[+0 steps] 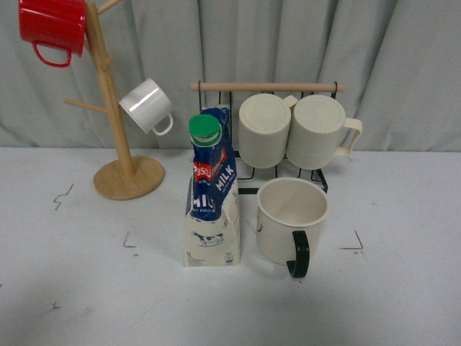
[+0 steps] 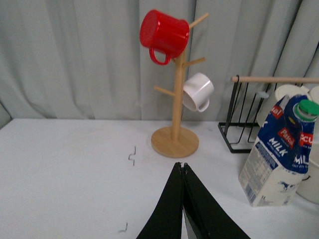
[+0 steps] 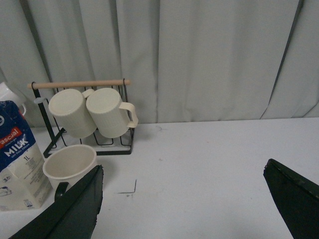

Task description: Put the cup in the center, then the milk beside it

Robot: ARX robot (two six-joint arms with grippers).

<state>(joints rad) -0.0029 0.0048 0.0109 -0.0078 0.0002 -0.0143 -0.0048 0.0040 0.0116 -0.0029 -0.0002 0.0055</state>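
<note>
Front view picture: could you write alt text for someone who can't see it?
A milk carton stands just left of a cream cup with a black handle, mid-table. Behind them, two ribbed mugs hang on a rack, and a wooden mug tree holds a red mug and a white mug.

From front view I see neither arm. Red mug (image 1: 52, 27) cut by top edge. Cup (image 1: 291, 220) face drawing mostly turned away; only small dark mark visible. Milk (image 3: 19, 158) cropped by frame edge in right wrist view, label partly lost. Small print on carton unreadable. Right end effector (image 3: 184, 199) fingertips cut by edge.
</note>
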